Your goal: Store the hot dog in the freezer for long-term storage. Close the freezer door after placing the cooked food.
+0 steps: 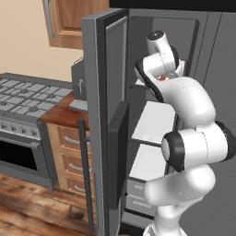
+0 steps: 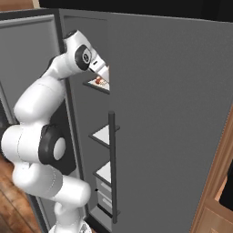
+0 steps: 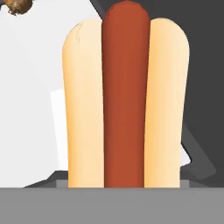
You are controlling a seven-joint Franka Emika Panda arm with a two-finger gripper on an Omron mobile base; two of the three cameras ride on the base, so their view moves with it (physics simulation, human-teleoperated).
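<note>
The end effector is up at the top shelf of the freezer, in the upper middle of the right base view, pointing down at the white shelf. In the hand view the hot dog runs upright through the middle of the frame, very close to the camera, its red-orange sausage between the two tan halves of the bun. The fingertips are lost under it at the bottom edge, so I cannot tell whether the fingers are clamped on the bun or have let go. In the right base view a small tan and red thing lies on the shelf right beneath the hand, which I take to be the same hot dog. A small brown lump sits in the upper left corner of the hand view.

My judgement: the carrying is done, and the hot dog is at or on the top shelf inside the freezer. What seems left is releasing it if that is not done, drawing the arm out, and shutting the freezer door, which stands wide open in the middle of the left base view, its long bar handle toward the lower left.

No brand, label or writing is readable anywhere.
</note>
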